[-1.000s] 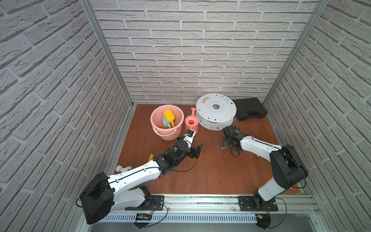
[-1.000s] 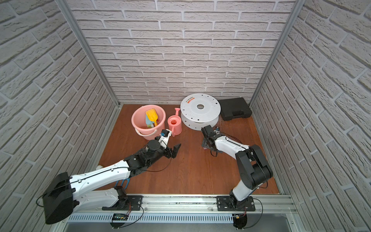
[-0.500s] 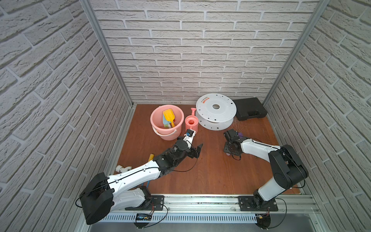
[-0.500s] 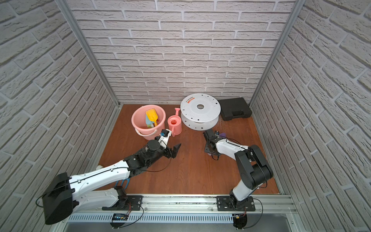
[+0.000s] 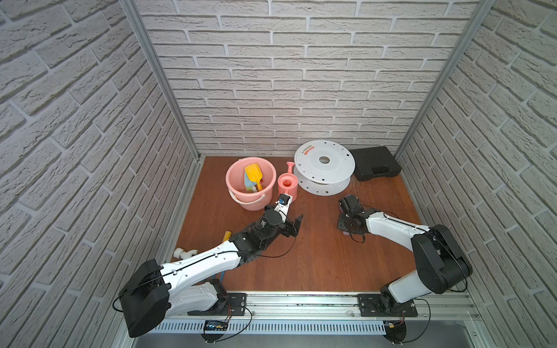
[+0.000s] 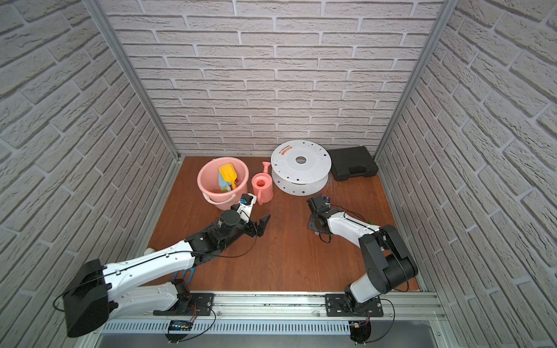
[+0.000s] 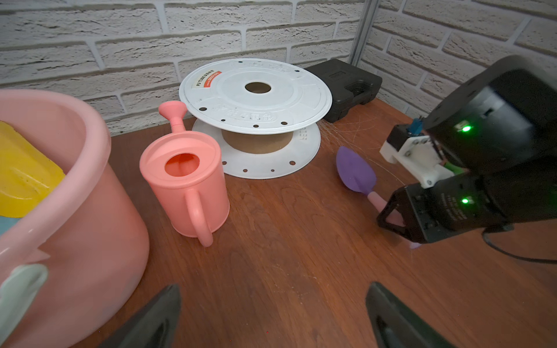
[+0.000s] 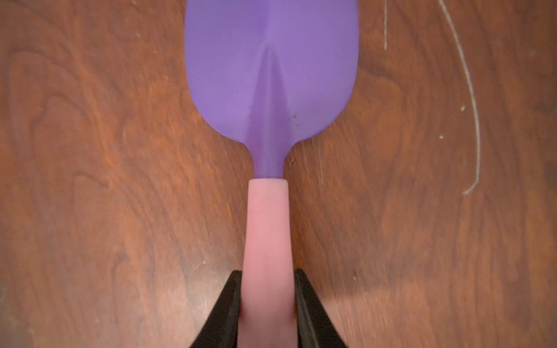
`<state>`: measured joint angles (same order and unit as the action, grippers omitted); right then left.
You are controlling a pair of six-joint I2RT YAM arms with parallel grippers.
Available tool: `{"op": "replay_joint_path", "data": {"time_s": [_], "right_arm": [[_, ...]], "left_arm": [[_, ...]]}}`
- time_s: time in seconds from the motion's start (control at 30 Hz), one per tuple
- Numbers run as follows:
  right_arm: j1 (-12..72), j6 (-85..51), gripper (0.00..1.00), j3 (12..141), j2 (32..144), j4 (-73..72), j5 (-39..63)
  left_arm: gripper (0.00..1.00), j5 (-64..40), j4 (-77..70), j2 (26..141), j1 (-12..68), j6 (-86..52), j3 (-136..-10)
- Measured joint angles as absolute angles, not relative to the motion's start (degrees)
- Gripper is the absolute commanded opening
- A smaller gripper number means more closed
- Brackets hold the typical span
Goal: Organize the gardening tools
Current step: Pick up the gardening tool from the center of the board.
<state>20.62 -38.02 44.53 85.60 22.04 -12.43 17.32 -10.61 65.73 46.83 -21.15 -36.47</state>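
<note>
A purple trowel (image 8: pixel 271 75) with a pink handle lies on the wooden floor, right of centre. My right gripper (image 8: pixel 266 274) is shut on that handle; the left wrist view shows the trowel (image 7: pixel 355 173) and the right gripper (image 7: pixel 391 217) the same way. The left gripper (image 7: pixel 272 286) is open and holds nothing, held well above bare floor beside the pink bucket (image 5: pixel 241 195). In the bucket stand a yellow trowel (image 5: pixel 253 173) and a pale teal tool (image 5: pixel 248 183). Under the left arm show the yellow handle (image 5: pixel 226 235) and blue end (image 6: pixel 184 274) of a fork.
A pink watering can (image 5: pixel 287 185) stands right of the bucket. Behind it are a white spool (image 5: pixel 324 165) and a black case (image 5: pixel 376 167) against the back wall. A white fitting (image 5: pixel 184 253) lies at the left wall. Brick walls close in three sides.
The right gripper has closed its jaws on the purple trowel's pink handle and shifted slightly toward the front. The left arm has not moved.
</note>
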Motion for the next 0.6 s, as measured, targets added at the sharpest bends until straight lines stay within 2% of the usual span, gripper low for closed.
{"op": "replay_joint_path", "data": {"time_s": [0.23, 0.47, 0.6], "right_arm": [[27.77, -33.34, 0.03, 41.87, 72.77, 18.44, -14.04], [40.51, -26.48, 0.03, 40.12, 64.55, 14.90, -19.59], [46.81, -22.28, 0.03, 38.65, 60.80, 12.32, -23.27]], "left_arm": [[0.98, 17.02, -10.24, 68.42, 44.45, -22.04, -37.17], [0.87, 10.74, -9.87, 70.65, 42.26, -23.73, -43.62], [0.77, 6.20, -9.50, 73.41, 41.78, -24.99, -50.02]]}}
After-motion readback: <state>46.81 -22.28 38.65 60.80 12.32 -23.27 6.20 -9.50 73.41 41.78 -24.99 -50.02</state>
